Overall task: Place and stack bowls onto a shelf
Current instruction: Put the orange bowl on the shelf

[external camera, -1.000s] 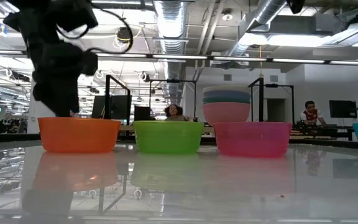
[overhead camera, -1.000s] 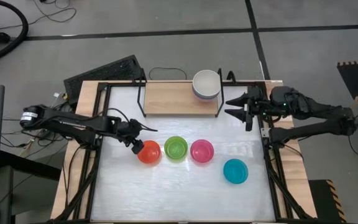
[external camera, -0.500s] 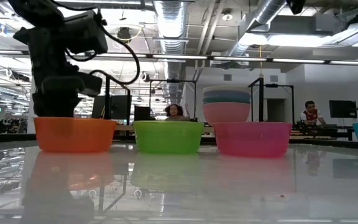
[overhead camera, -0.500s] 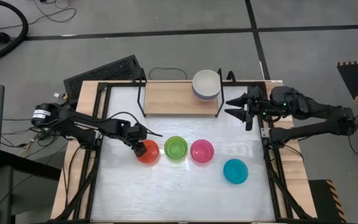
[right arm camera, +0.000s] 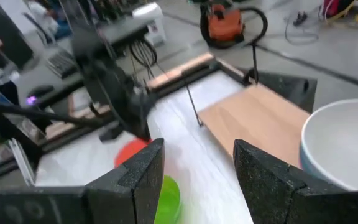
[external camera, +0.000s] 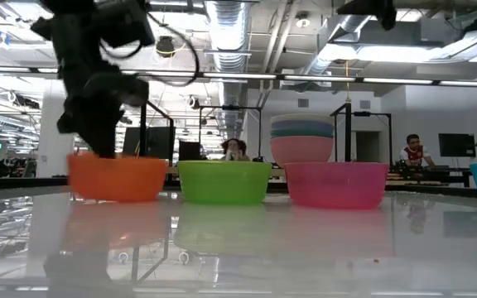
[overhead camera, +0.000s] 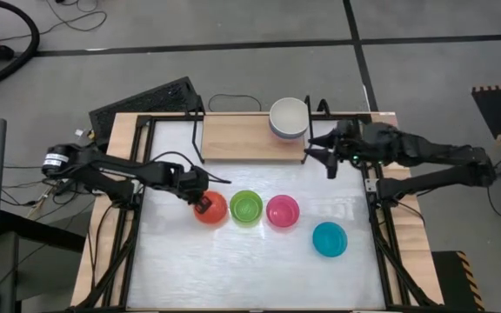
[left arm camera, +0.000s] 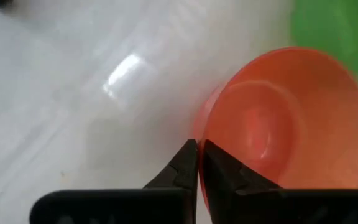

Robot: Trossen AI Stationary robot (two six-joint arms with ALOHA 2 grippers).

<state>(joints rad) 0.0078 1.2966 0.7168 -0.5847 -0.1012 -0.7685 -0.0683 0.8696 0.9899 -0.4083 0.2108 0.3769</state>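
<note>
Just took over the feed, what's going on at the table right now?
The left gripper is shut on the rim of the red-orange bowl, beside the lime green bowl. The right gripper is open near the shelf, where the larger bowls sit stacked. The magenta bowl and teal bowl wait on the table.

Open-plan lab or workshop: exposed ceiling ducts (external camera: 230, 21) running overhead, dark monitors (external camera: 456, 146) behind the table (external camera: 238, 248), a person (external camera: 413, 152) sitting there.
</note>
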